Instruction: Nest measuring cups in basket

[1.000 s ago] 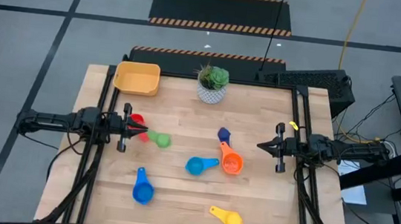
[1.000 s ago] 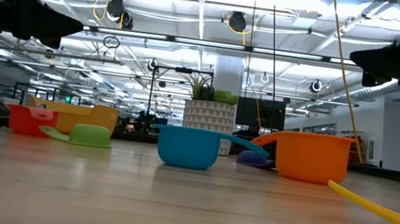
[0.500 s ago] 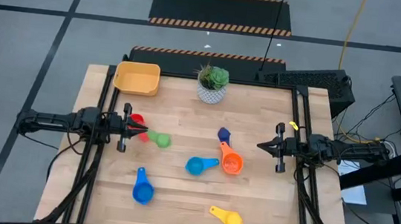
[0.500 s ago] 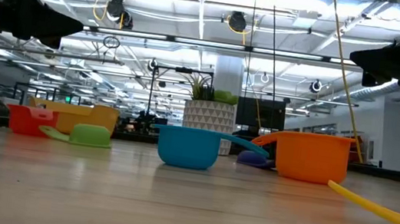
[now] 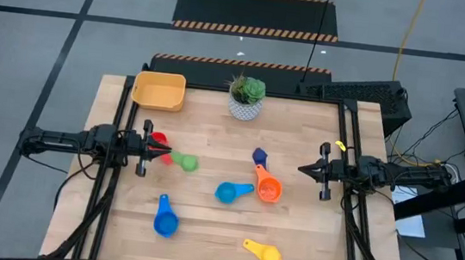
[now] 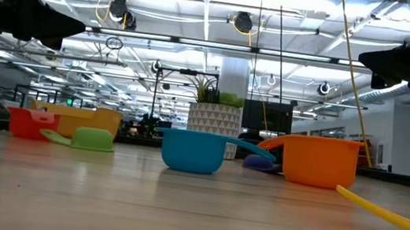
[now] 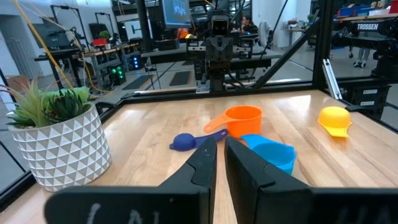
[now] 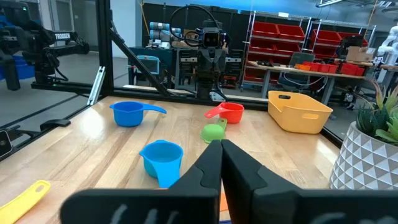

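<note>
The measuring cups lie scattered on the wooden table: red [image 5: 158, 142], green [image 5: 184, 160], small dark blue [image 5: 259, 156], orange [image 5: 267, 187], light blue [image 5: 228, 192], blue [image 5: 165, 219] and yellow [image 5: 264, 254]. The yellow-orange basket [image 5: 159, 90] stands at the far left corner with nothing in it. My left gripper [image 5: 167, 148] hangs level above the red cup at the table's left edge, its fingers [image 7: 205, 163] almost together with only a slim slit. My right gripper [image 5: 302, 168] hangs level at the right edge, shut on nothing. In the low view both grippers [image 6: 80, 29] [image 6: 362, 58] are well above the table.
A white pot with a green plant [image 5: 246, 98] stands at the far edge, right of the basket. Black frame rails [image 5: 112, 178] run along the table's left and right sides. Bare wood lies between the cups and along the near edge.
</note>
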### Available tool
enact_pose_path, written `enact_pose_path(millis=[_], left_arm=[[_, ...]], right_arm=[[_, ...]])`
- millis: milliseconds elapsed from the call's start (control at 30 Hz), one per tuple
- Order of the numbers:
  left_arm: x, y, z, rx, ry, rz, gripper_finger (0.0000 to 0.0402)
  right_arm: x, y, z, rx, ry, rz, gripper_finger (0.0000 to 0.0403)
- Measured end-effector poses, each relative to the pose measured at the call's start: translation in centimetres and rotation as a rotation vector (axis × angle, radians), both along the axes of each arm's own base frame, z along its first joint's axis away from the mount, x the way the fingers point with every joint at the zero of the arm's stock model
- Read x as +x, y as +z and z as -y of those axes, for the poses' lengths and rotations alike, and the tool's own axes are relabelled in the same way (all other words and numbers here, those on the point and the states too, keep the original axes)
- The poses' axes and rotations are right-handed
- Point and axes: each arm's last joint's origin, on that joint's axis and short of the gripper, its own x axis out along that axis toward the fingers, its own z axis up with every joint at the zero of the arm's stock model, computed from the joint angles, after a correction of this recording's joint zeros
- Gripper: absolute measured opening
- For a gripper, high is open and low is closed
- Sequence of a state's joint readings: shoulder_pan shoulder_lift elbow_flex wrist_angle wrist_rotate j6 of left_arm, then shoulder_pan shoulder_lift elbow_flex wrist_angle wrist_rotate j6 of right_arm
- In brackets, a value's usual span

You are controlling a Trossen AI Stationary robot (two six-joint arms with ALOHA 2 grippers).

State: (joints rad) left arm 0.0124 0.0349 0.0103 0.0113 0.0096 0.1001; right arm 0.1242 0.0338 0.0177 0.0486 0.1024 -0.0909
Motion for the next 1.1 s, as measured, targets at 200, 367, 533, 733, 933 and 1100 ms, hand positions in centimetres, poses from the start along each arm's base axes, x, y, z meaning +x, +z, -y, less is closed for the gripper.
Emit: enact_pose_path(millis=[200,367,533,733,933,1100], left_arm=[[0.00,0.01,0.00,0.000,0.000,0.000,0.0037],[0.00,0.00,0.00,0.000,0.000,0.000,0.0037],[0.00,0.01,0.00,0.000,0.000,0.001,0.0037],[0.00,0.01,0.00,0.000,0.000,0.000,0.0037],[0.01,0.13,-0.01,0.000,0.003,0.017,0.0037],[0.01,0.35,-0.01,0.000,0.003,0.040,0.0037]], right_arm=[[0.00,-0.01,0.00,0.000,0.000,-0.001,0.0000],[0.00,0.00,0.00,0.000,0.000,0.000,0.0000],[0.00,0.00,0.00,0.000,0.000,0.000,0.0000],[0.00,0.00,0.00,0.000,0.000,0.000,0.0000],[0.00,0.00,0.00,-0.001,0.000,0.000,0.0000],[0.00,0.02,0.00,0.000,0.000,0.002,0.0000]])
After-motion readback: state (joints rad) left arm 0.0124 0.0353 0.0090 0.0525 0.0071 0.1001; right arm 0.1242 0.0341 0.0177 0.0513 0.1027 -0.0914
